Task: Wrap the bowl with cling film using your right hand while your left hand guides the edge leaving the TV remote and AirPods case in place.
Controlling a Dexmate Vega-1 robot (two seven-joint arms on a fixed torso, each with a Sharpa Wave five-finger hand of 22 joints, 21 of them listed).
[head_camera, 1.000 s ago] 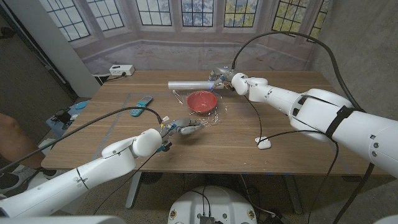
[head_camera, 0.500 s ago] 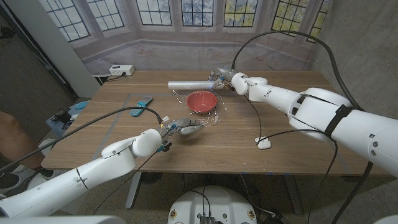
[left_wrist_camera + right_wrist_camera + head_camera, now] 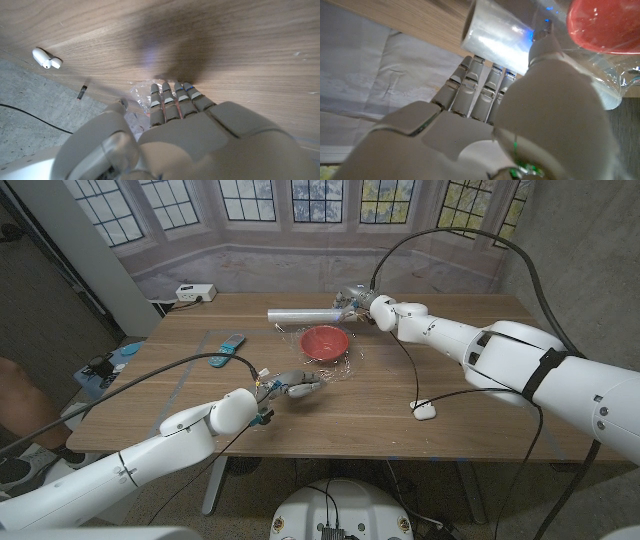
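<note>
The red bowl (image 3: 324, 341) stands at mid-table, with clear cling film (image 3: 345, 366) stretched over and around it. My right hand (image 3: 354, 304) grips one end of the cling film roll (image 3: 300, 314) just beyond the bowl. In the right wrist view the roll (image 3: 499, 42) lies across my right hand (image 3: 490, 125), with the bowl (image 3: 606, 24) beside it. My left hand (image 3: 296, 385) is on the near side of the bowl and holds the film's crumpled edge (image 3: 140, 95) down on the table under its fingertips (image 3: 173, 93). The TV remote (image 3: 231, 342) lies at the left, and the white AirPods case (image 3: 425, 410) at the near right.
A white power strip (image 3: 195, 293) sits at the table's far left corner. A black cable (image 3: 205, 360) runs over the left side of the table (image 3: 470, 370), and another cable (image 3: 470, 392) runs near the AirPods case (image 3: 46, 58). Clutter stands off the table's left edge.
My right hand has carried the roll slightly to the left and away from the bowl. The bowl, my left hand, the remote and the case have stayed put.
</note>
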